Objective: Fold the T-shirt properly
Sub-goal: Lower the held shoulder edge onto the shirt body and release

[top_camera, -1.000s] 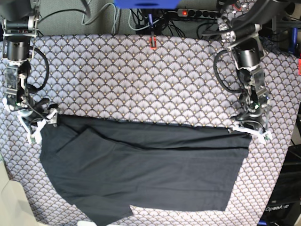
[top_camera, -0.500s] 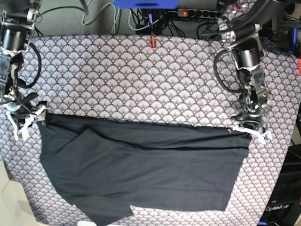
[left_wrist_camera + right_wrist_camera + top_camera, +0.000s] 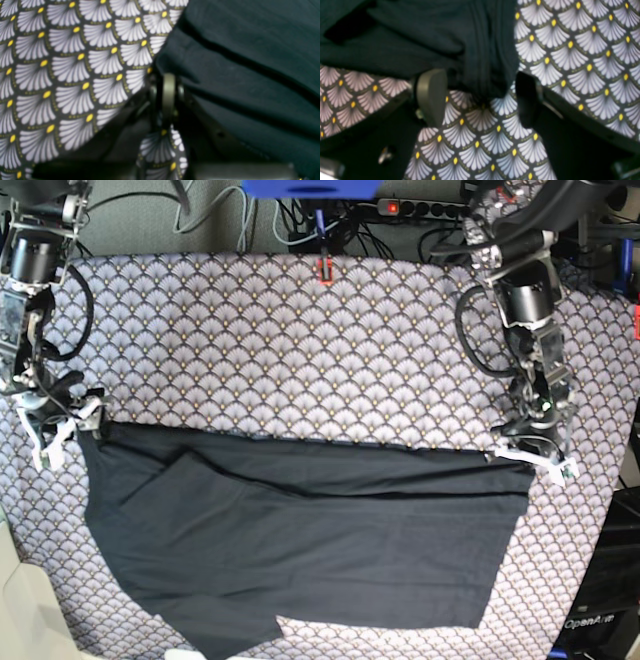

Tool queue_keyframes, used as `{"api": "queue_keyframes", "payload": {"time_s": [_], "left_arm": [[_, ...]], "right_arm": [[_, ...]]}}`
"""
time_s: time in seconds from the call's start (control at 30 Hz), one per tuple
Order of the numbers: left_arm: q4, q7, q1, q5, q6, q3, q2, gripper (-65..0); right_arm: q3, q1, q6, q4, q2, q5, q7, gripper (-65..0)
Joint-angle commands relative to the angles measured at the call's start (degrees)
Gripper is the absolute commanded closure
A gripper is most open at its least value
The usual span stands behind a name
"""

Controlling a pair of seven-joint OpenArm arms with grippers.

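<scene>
One scallop-patterned tablecloth (cables behind) bears the T-shirt.

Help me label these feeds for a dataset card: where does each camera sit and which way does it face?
Base: high, looking down on the tablecloth, T-shirt and both arms.
Left wrist: on the arm, facing past the shut left gripper at the shirt corner.
Right wrist: facing down between the open right gripper fingers.
All three views share the T-shirt and the tablecloth.
</scene>
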Motion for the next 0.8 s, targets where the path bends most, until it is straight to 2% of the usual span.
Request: {"api": "queue_keyframes", "payload": {"time_s": [0.0,0.47,0.77], "left_arm": [[0.70,0.27,-0.90,0.01,-0.04,0.17,-0.44,0.0],[1.05,0.27,-0.81,0.28,-0.13,0.17,-0.44,0.0],[1.23,0.36,-0.81,0.36,-0.13,0.17,-0.44,0.0]], "right_arm": [[0.38,1.83,0.42,0.45,1.38,0.74,1.48,-44.0],[0.21,2.80,0.42,-5.44,1.38,0.74,5.43,-43.7],[0.29,2.98,0.51,-6.50,1.38,0.74,5.52,-42.7]]}}
